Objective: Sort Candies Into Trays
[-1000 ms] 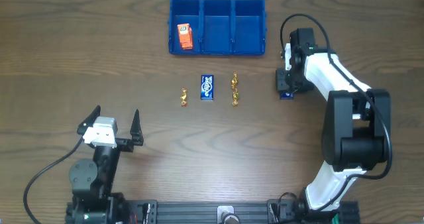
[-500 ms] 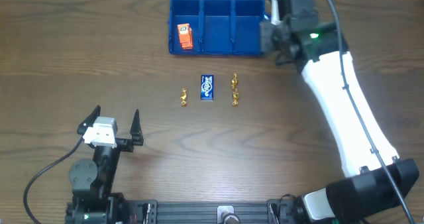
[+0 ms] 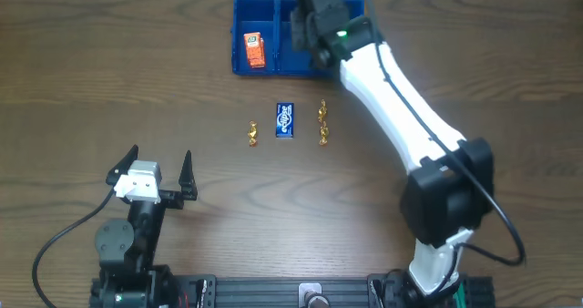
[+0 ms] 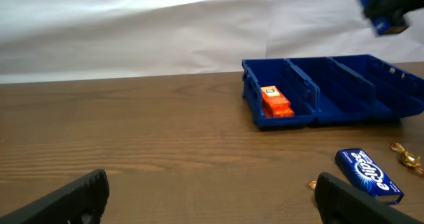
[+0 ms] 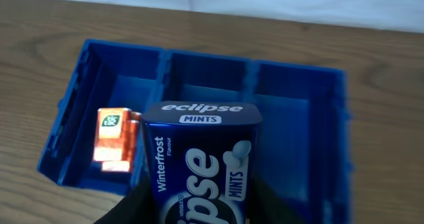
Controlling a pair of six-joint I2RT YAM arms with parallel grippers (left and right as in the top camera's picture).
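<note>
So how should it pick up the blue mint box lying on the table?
From straight above, pinching across the long sides of the mint box. It lies flat, so only its top and thin edges are reachable, and the narrow width suits the grip. The gold candies either side sit apart, leaving room.

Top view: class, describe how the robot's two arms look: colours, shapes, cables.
The right arm has white shells, black joints, a black cable and a green light. The left arm is black with a white wrist block and looping black cable; the left claw has two pointed black fingers.
</note>
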